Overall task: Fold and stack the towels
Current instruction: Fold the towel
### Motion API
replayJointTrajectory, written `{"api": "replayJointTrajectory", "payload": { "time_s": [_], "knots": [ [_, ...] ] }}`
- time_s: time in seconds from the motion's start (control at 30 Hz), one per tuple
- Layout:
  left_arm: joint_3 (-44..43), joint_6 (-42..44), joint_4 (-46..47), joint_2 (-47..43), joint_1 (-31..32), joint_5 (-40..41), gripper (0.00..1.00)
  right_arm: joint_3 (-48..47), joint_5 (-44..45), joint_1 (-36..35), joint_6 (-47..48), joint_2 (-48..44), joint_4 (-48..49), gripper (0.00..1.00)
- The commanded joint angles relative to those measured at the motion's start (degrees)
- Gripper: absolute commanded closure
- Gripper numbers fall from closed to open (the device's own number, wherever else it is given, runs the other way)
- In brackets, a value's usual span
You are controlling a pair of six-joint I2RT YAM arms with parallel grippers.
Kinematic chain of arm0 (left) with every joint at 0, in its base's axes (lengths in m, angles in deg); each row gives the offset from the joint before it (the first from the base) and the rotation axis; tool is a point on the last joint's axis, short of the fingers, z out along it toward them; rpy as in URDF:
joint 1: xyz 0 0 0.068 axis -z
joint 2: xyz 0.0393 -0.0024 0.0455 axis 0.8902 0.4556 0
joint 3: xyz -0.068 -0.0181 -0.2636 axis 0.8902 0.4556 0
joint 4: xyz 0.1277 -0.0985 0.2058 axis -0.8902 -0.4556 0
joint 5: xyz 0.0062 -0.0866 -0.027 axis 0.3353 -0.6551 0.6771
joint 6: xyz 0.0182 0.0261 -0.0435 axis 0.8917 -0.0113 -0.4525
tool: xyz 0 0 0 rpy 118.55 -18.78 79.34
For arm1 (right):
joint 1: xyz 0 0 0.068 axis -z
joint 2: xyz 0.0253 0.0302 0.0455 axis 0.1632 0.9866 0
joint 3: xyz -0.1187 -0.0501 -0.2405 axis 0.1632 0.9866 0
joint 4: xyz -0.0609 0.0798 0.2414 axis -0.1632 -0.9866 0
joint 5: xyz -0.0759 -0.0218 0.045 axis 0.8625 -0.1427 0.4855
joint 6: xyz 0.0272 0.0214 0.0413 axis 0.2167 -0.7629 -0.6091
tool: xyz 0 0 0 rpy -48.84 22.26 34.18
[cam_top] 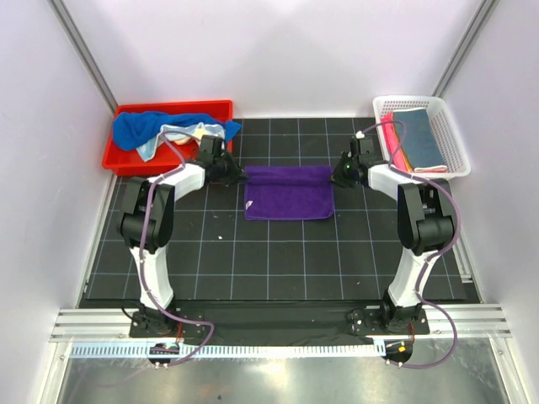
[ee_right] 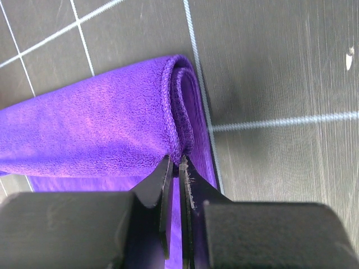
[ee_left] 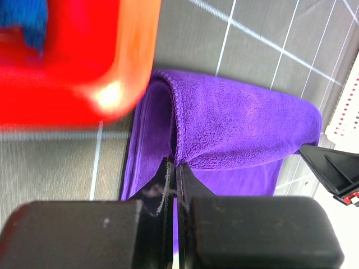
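A purple towel (cam_top: 289,192) lies on the black gridded mat, its far edge lifted and doubled over. My left gripper (cam_top: 238,174) is shut on the towel's far left corner; the left wrist view shows its jaws pinching the hem (ee_left: 175,161). My right gripper (cam_top: 337,175) is shut on the far right corner, the hem (ee_right: 178,158) pinched between its jaws. A bright blue towel (cam_top: 139,128) and a pale multicolour towel (cam_top: 195,131) lie in the red bin. Folded slate blue (cam_top: 418,138), pink and yellow-orange towels sit in the white basket.
The red plastic bin (cam_top: 126,161) stands at the back left, close to my left gripper; its corner (ee_left: 84,61) fills the upper left of the left wrist view. The white mesh basket (cam_top: 450,143) stands at the back right. White walls enclose the mat (cam_top: 278,261).
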Motion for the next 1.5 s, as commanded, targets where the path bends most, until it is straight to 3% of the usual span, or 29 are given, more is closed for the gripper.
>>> {"api": "replayJointTrajectory", "payload": {
  "time_s": [0.0, 0.67, 1.47],
  "knots": [
    [2.8, -0.1, 2.9, -5.2, 0.0, 0.1, 1.0, 2.6, 0.9, -0.1, -0.6, -5.0, 2.4, 0.99],
    [14.7, -0.3, 4.4, -14.2, 2.1, 1.4, 1.0, 15.8, 1.4, -1.1, -1.7, -17.0, 3.6, 0.99],
    [23.6, -0.8, 5.9, -19.3, 3.8, 2.4, 1.0, 24.8, 1.3, -2.0, -2.0, -24.2, 4.0, 0.99]
  ]
}}
